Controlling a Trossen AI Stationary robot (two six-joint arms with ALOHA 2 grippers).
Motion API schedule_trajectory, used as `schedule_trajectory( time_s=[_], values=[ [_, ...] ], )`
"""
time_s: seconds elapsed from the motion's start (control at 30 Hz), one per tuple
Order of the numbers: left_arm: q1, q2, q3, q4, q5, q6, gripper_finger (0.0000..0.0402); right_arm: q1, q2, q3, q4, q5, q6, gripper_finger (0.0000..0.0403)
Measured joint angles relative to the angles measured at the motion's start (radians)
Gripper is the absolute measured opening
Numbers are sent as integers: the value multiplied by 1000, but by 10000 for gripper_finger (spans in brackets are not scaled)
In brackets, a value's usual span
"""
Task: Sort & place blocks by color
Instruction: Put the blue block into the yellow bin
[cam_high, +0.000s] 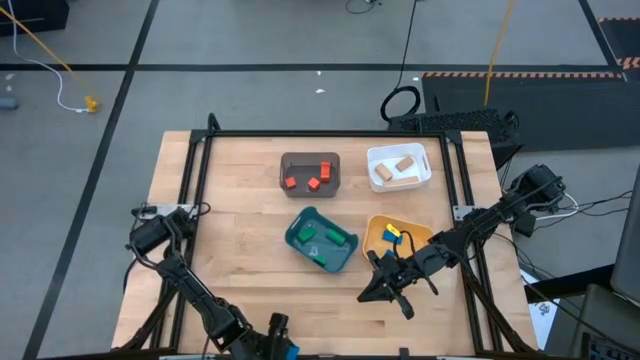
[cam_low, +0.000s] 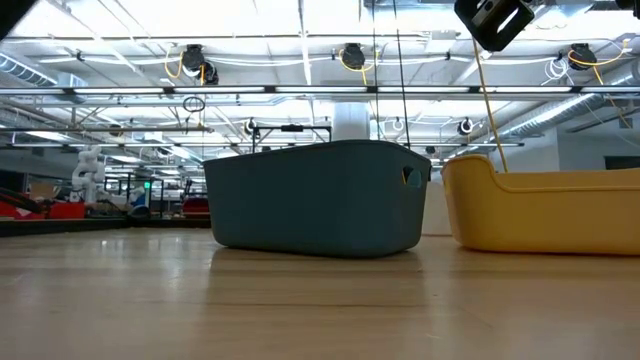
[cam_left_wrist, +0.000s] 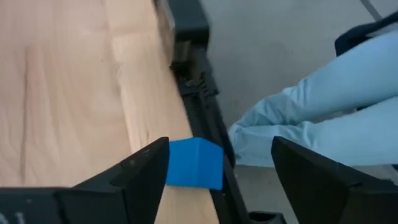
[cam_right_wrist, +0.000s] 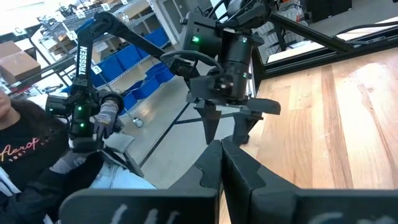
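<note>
A blue block (cam_left_wrist: 196, 163) lies on the desk (cam_left_wrist: 68, 93) at its near edge, between the spread fingers (cam_left_wrist: 144, 177) of the left end effector (cam_left_wrist: 217, 180), touching one and clear of the other. The right end effector (cam_high: 385, 290), closed and empty, hovers near the yellow tray (cam_high: 380, 235).

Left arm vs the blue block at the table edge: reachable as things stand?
Probably yes. The left pincer is open with the blue block already between its fingers, close by one of them; nothing else lies in the gap. The block sits at the table edge, so a nudge might tip it off.
</note>
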Motion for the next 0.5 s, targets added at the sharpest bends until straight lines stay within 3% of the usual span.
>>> schedule_trajectory(
  time_s=[0.17,0.5],
  values=[
    [-6,20,0,18,-4,95,291,0,0,0,0,0,0,0],
    [8,61,0,2,-23,113,285,0,0,0,0,-1,0,0]
  ],
)
